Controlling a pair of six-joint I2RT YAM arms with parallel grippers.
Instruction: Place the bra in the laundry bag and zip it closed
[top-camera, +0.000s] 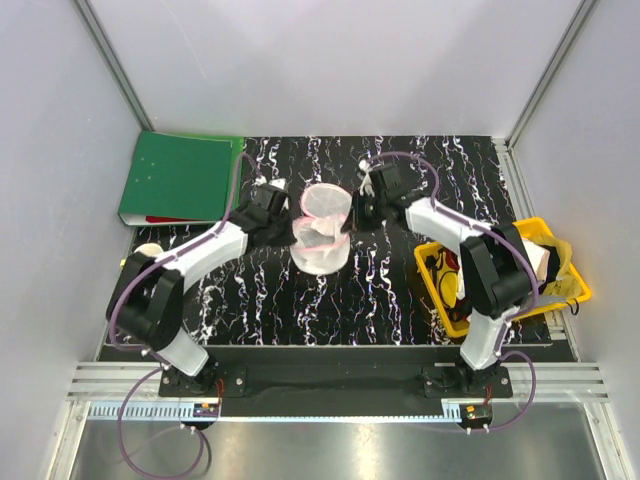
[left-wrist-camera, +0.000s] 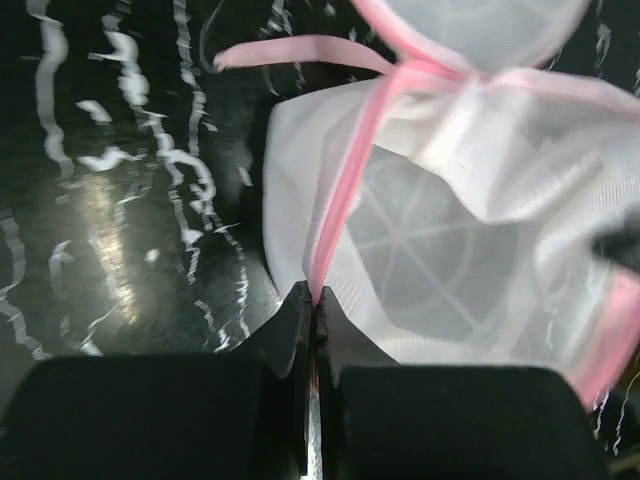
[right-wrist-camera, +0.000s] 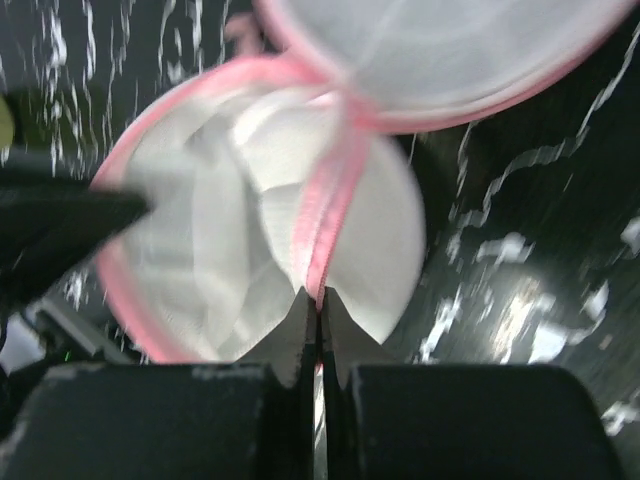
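Holding the laundry bag (top-camera: 322, 235), left gripper (left-wrist-camera: 314, 296) and right gripper (right-wrist-camera: 320, 298) clamped on its pink trim (left-wrist-camera: 345, 190); next I should pull it open.

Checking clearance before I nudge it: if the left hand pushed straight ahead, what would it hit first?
The laundry bag: the left hand is shut on its pink seam, with white mesh probably right ahead.

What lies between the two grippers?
In the top view, the white mesh laundry bag with pink rims; left gripper and right gripper each pinch its seam.
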